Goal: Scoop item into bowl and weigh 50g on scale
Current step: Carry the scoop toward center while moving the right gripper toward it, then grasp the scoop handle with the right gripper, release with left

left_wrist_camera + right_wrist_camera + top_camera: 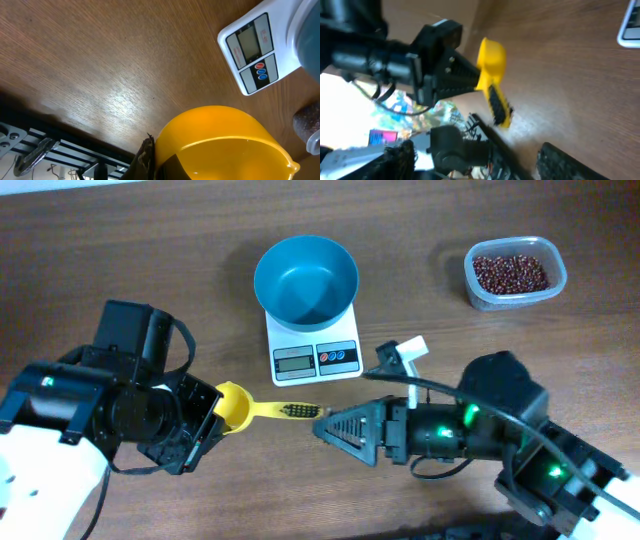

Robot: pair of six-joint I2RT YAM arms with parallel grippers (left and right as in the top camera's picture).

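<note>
Done: the blue bowl (305, 280) sits on the white scale (312, 358), empty.
Stock: the beans (510, 273) all lie in the clear tub (556, 280), well apart from the bowl.
Tool: the yellow scoop (262, 409) is empty. The left gripper (218, 413) clamps its cup, and the handle points at the right gripper (325, 426), whose jaws stand apart at the handle's end, not gripping.
Left, by judgement: scoop handover, scooping, weighing.

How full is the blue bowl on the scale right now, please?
Empty: overhead, the bowl on the scale shows only its bare blue floor, nothing inside.
</note>
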